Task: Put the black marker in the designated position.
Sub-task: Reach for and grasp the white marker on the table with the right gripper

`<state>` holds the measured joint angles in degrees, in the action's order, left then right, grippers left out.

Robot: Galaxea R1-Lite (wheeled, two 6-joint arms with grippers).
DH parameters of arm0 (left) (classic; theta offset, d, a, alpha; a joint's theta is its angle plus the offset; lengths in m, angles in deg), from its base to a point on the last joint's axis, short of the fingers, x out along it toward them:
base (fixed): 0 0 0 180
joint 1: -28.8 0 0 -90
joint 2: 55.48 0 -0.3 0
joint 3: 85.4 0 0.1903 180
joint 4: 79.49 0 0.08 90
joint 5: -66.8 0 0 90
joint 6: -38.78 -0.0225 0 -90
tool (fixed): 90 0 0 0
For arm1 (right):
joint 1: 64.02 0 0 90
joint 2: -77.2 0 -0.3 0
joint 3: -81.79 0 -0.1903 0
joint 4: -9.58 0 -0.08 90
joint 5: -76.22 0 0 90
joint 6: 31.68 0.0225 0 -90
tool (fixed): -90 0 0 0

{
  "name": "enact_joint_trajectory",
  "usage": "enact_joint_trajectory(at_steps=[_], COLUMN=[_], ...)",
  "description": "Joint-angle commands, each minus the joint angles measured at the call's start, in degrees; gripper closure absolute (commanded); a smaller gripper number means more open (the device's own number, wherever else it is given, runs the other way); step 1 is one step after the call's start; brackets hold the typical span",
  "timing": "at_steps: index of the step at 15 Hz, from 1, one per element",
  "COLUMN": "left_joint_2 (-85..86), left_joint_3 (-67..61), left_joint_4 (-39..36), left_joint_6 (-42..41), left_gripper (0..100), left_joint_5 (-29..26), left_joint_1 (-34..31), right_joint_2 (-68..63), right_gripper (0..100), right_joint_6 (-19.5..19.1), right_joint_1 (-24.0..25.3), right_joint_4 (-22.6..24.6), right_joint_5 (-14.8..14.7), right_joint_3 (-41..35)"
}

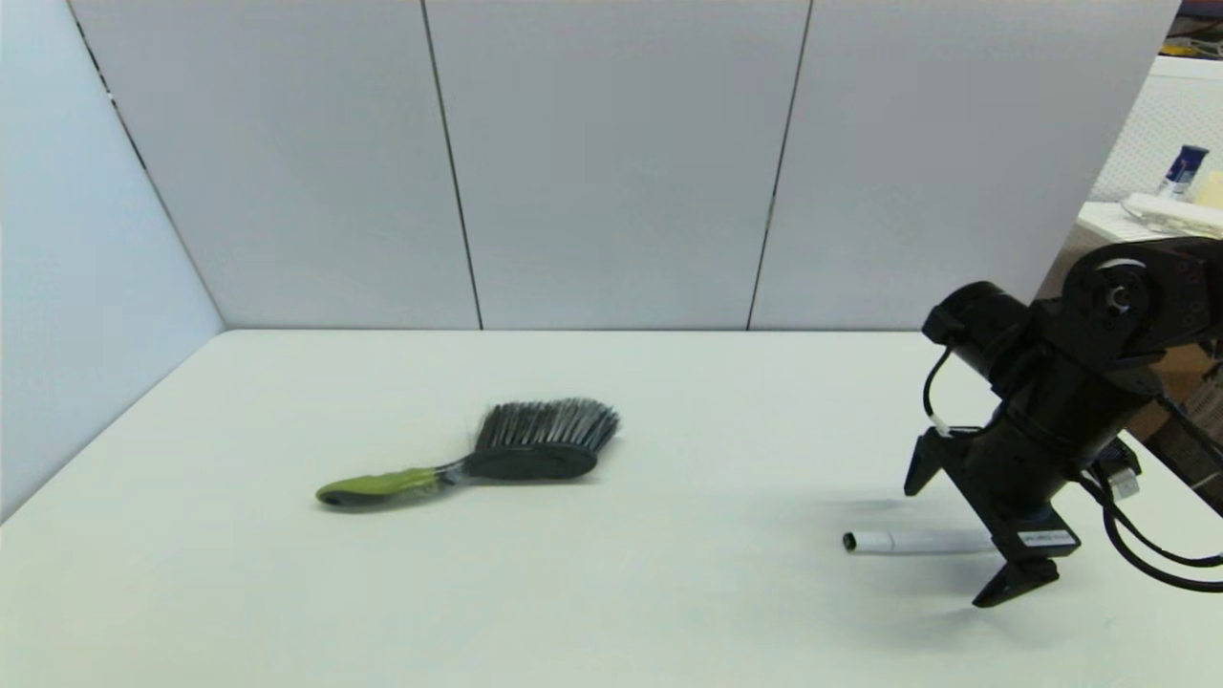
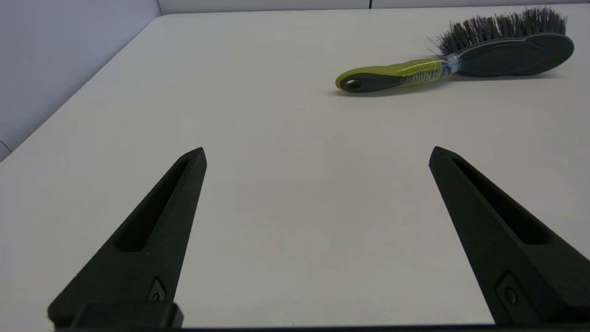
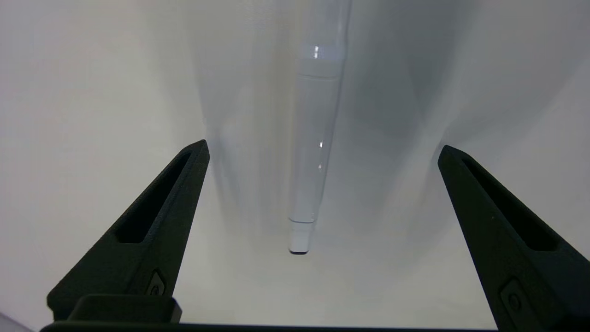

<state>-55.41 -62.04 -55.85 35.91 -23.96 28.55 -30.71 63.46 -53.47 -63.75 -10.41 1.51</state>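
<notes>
We are holding our right gripper (image 1: 955, 535) spread wide over the black marker (image 1: 912, 543), one finger on each side, neither touching it. The marker is lying flat near the table's (image 1: 669, 612) right edge. Bare tabletop is stretching leftward to the brush (image 1: 487, 459), well apart. Our left gripper (image 2: 318, 154) is also gaping, hovering low, facing the brush.

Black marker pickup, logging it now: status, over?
Right gripper open, straddling the black marker, no grip yet. Marker flat on the table. Left gripper open, parked short of the brush. Nothing in the way.
</notes>
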Motion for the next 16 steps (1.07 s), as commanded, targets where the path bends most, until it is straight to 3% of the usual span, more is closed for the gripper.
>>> enact_joint_trajectory(at_steps=[1,2,16], left_joint_2=[-0.07,-0.07,-0.07], left_joint_3=[0.00,0.00,0.00], left_joint_4=[0.00,0.00,0.00], left_joint_6=[-0.04,-0.04,-0.04], left_gripper=[0,0,0], left_joint_5=[-0.02,-0.02,-0.02], left_joint_1=[-0.02,-0.02,-0.02], right_joint_2=[-0.55,-0.81,0.33], right_gripper=[0,100,100], right_joint_6=[0.65,0.74,0.13], right_joint_1=[-0.27,-0.27,-0.27], right_joint_4=[-0.30,-0.30,-0.39], right_joint_5=[-0.04,-0.04,0.05], right_joint_3=[0.55,0.55,1.70])
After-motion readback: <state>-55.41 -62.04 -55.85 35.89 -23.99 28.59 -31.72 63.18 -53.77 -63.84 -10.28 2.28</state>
